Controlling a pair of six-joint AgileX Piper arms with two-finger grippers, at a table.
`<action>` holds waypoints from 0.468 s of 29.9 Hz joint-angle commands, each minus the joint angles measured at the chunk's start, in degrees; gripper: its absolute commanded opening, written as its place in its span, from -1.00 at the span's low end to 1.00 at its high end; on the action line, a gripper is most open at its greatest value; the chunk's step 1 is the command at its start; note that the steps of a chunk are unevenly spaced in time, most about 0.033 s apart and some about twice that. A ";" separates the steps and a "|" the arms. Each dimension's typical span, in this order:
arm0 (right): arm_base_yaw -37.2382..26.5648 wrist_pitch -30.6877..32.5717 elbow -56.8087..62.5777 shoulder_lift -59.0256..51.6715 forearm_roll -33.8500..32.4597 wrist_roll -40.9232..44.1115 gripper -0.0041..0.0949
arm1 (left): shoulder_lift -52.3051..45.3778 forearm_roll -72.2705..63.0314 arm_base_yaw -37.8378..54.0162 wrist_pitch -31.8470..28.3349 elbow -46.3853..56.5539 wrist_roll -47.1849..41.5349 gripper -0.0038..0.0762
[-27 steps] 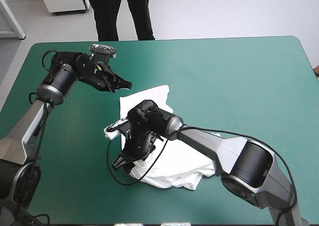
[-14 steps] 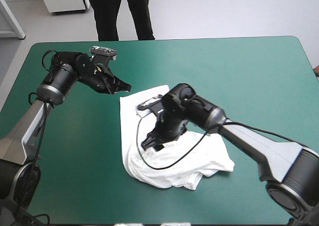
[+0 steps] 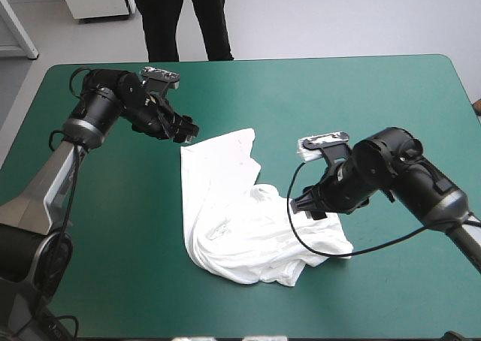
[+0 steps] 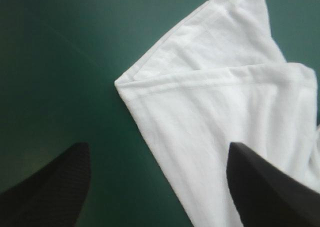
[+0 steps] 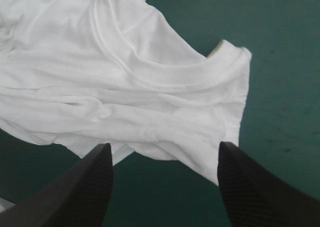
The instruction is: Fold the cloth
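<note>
Above the T-shirt's right end now, right tool [image 3: 307, 207] released, earlier atop it; left tool [image 3: 188, 131] agape.

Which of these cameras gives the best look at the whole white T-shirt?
The high view: the whole crumpled T-shirt is in frame. The left wrist view catches only one corner, the right wrist view only the collar end.

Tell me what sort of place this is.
Probably a robot lab bench for cloth handling. Two arms, the left gripper and the right gripper both open, reach over a table with a teal-green cover, where a crumpled white T-shirt lies.
</note>
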 commanded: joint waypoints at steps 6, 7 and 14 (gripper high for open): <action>-3.54 0.59 3.82 -6.35 -4.27 1.29 0.16 | 6.05 0.63 0.09 4.94 -6.64 -3.29 0.50; -4.07 0.59 4.64 -7.02 -5.04 1.29 0.16 | 6.60 0.63 0.09 4.94 -6.64 -3.34 0.50; -9.65 0.59 9.40 -11.59 -4.60 1.53 0.14 | 11.13 0.85 0.09 1.21 -6.76 -3.95 0.50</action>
